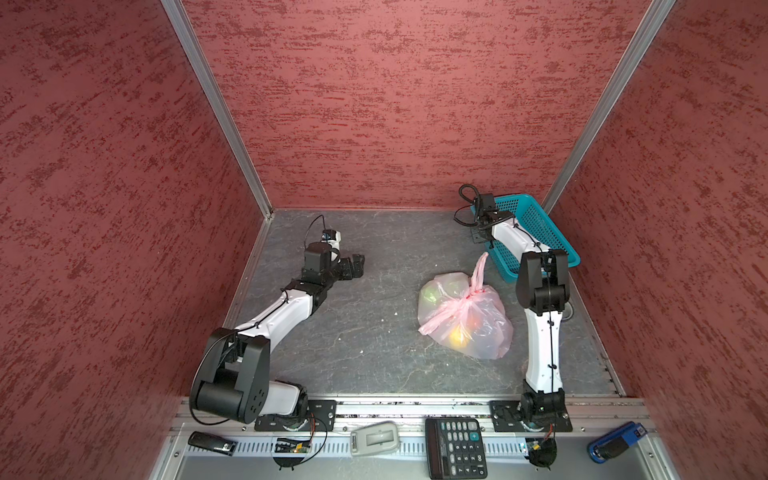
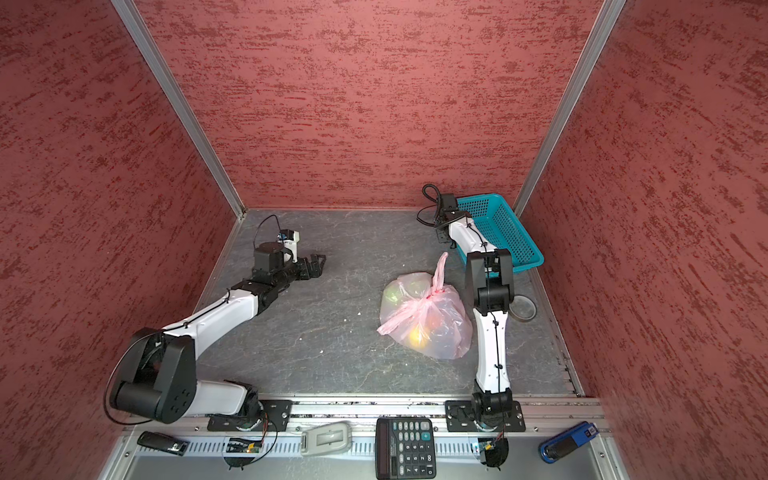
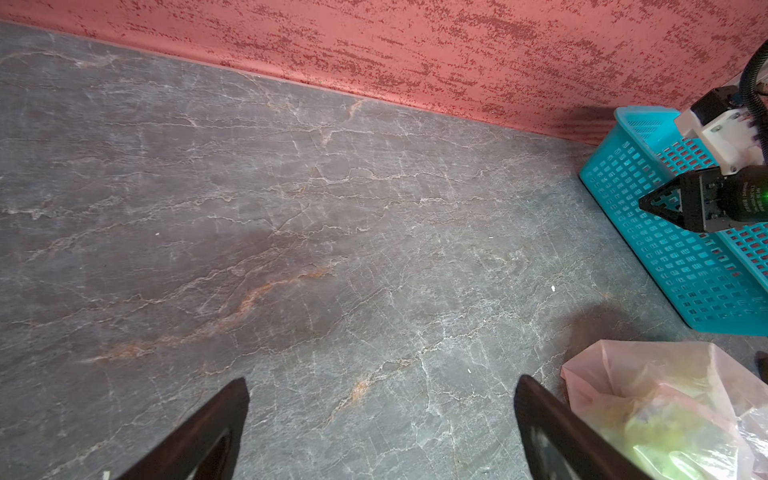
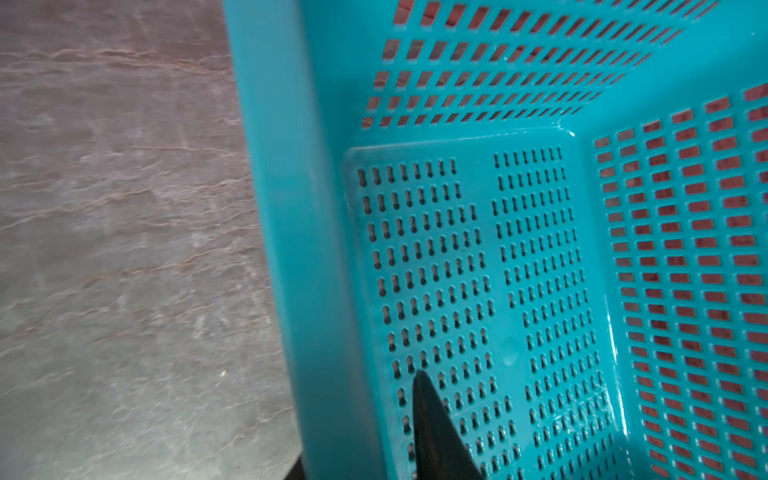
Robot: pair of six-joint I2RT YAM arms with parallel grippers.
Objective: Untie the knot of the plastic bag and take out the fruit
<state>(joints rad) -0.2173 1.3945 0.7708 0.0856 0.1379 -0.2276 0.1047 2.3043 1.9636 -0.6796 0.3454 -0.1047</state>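
The pale-pink plastic bag (image 1: 478, 332) (image 2: 440, 332) (image 3: 615, 374) lies on the grey table right of centre. Its knot (image 1: 471, 296) (image 2: 431, 294) is tied, with one tail pointing up and back. Fruit shows dimly through the film: a yellow piece (image 1: 457, 336) and a green one (image 1: 432, 293). My left gripper (image 1: 355, 264) (image 2: 318, 264) (image 3: 382, 382) hangs open over bare table, well left of the bag. My right gripper (image 1: 478, 237) (image 2: 442, 237) (image 4: 361, 428) is at the teal basket (image 1: 536, 220) (image 4: 291, 208), jaws narrow on either side of its near wall. One finger (image 4: 432, 428) is inside the basket.
The basket (image 2: 498, 224) (image 3: 665, 257) stands in the back right corner with nothing showing in the part I see. A dark round ring (image 2: 523, 308) lies beside the right arm. Red walls close three sides. A calculator (image 1: 456, 446) lies on the front rail.
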